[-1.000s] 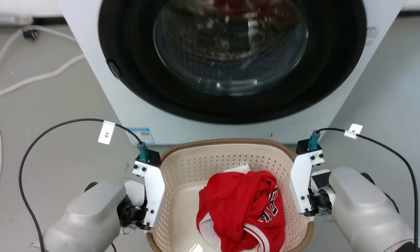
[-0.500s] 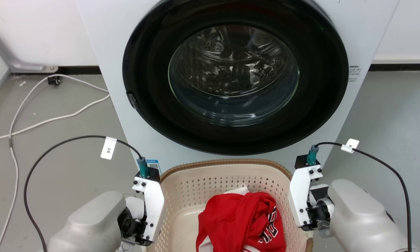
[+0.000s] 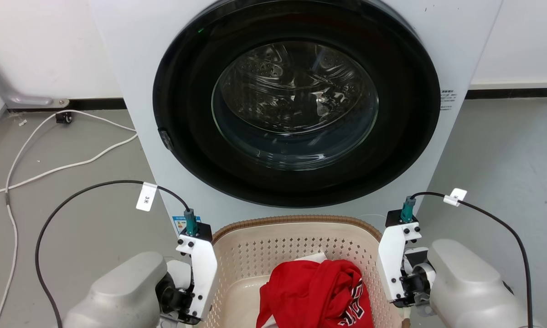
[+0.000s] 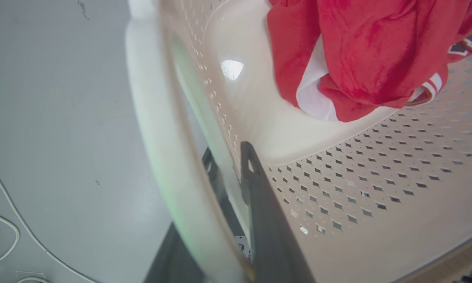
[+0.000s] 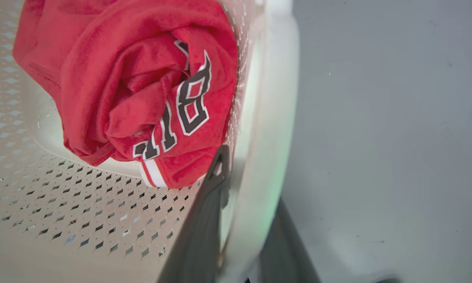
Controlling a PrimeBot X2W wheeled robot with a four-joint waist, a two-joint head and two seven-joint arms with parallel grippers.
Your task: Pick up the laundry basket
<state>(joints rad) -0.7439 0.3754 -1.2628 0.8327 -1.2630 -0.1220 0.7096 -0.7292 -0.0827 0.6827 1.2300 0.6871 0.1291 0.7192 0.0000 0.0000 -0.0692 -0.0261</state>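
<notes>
The cream perforated laundry basket point(image 3: 273, 250) with its brown woven rim sits between my two arms, just in front of the washing machine. A red jersey point(image 3: 314, 291) lies inside it. In the left wrist view my left gripper point(image 4: 228, 157) is shut on the basket's white side handle point(image 4: 153, 137), one finger inside the wall and one outside. My right gripper point(image 5: 247, 177) grips the opposite white handle point(image 5: 271, 118) the same way, next to the jersey point(image 5: 133, 78). In the head view both sets of fingers are hidden below the wrists.
A white front-loading washing machine point(image 3: 296, 114) with a shut dark round door stands directly ahead, close to the basket's far rim. White cables point(image 3: 50, 159) trail over the grey floor at the left. Bare grey floor point(image 3: 506, 159) lies at the right.
The head camera has moved, so the washing machine door shows more fully and the basket sits lower in the picture. Both grippers stay clamped on the handles; the rim now overlaps the machine's lower front.
</notes>
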